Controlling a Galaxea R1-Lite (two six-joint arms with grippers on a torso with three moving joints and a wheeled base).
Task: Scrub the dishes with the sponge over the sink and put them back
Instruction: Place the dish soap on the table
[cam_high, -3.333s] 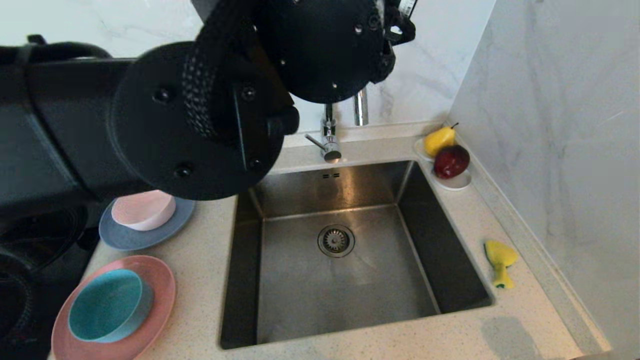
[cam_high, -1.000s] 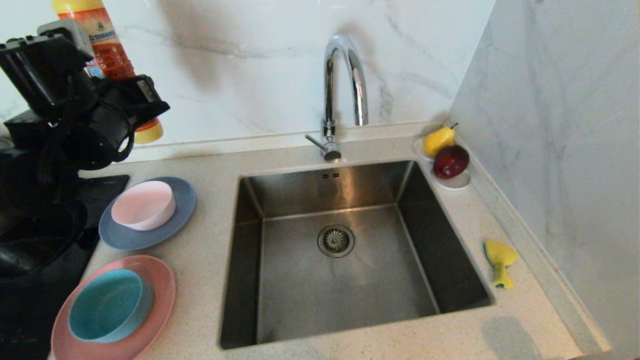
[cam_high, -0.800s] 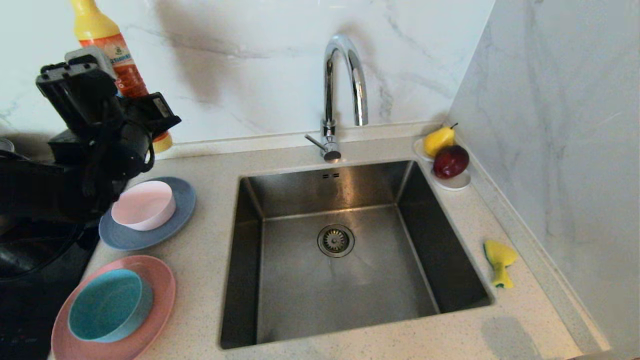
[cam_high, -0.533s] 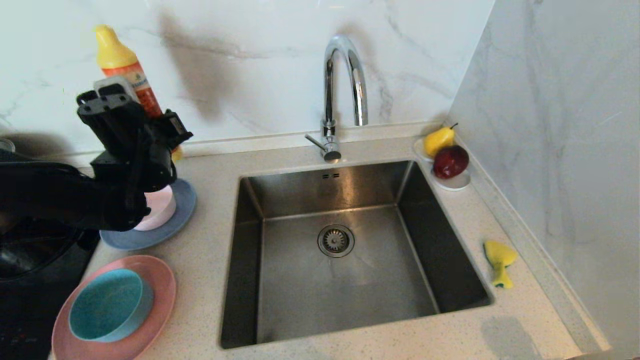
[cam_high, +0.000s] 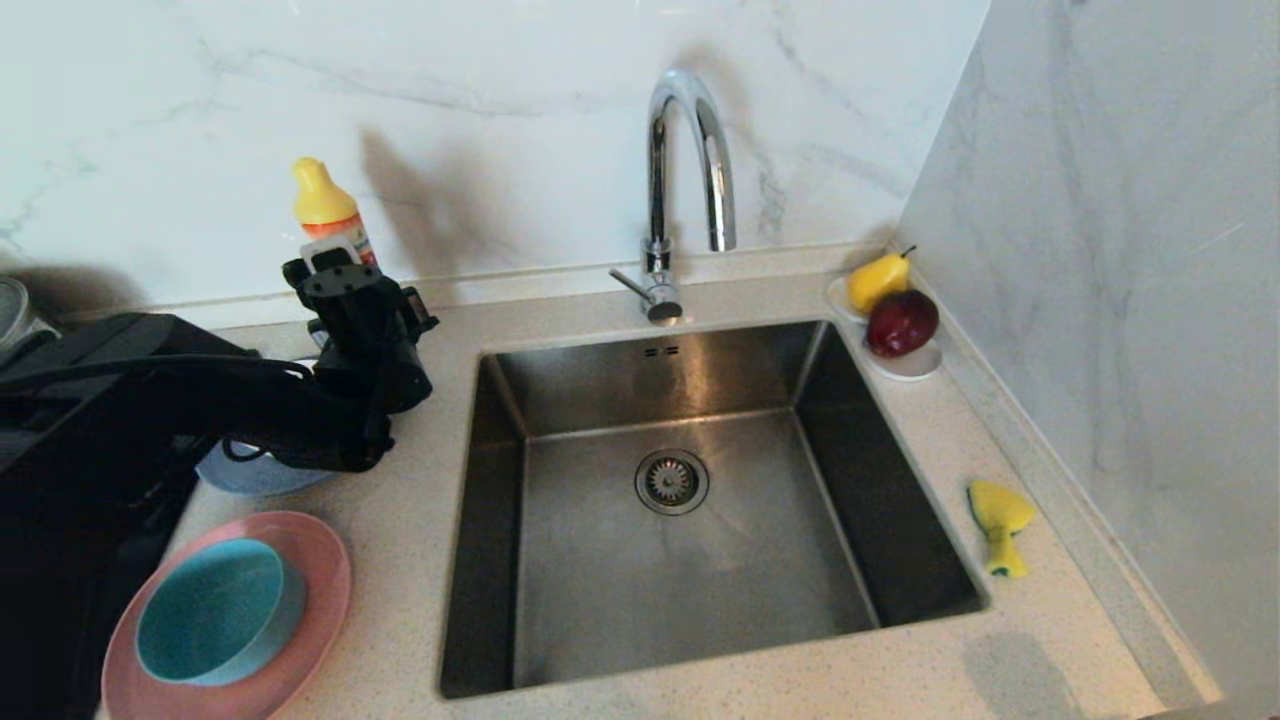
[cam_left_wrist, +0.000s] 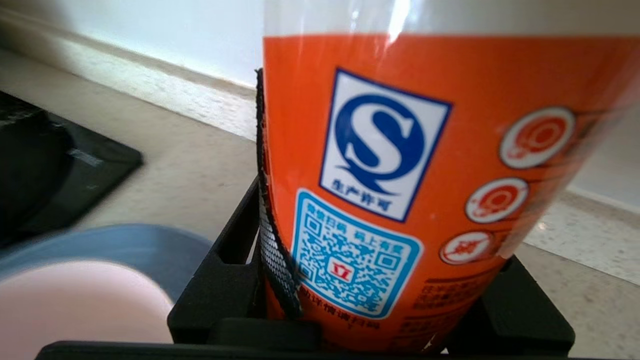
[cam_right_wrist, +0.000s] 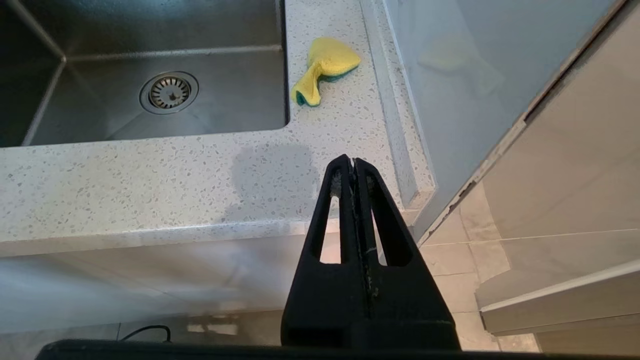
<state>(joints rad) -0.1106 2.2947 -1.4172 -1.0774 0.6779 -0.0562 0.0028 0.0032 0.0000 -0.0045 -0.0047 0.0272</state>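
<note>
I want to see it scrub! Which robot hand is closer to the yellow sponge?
Right. The right gripper hangs shut just off the counter's front edge, near the sponge. The left gripper is across the sink, holding the orange bottle.

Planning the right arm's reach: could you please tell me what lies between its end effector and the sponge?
Only bare speckled counter, seen in the right wrist view, between the end effector and sponge.

Left end effector (cam_high: 335, 275) grips the bottle (cam_left_wrist: 400, 190); right end effector (cam_right_wrist: 354, 162) parked, closed.
</note>
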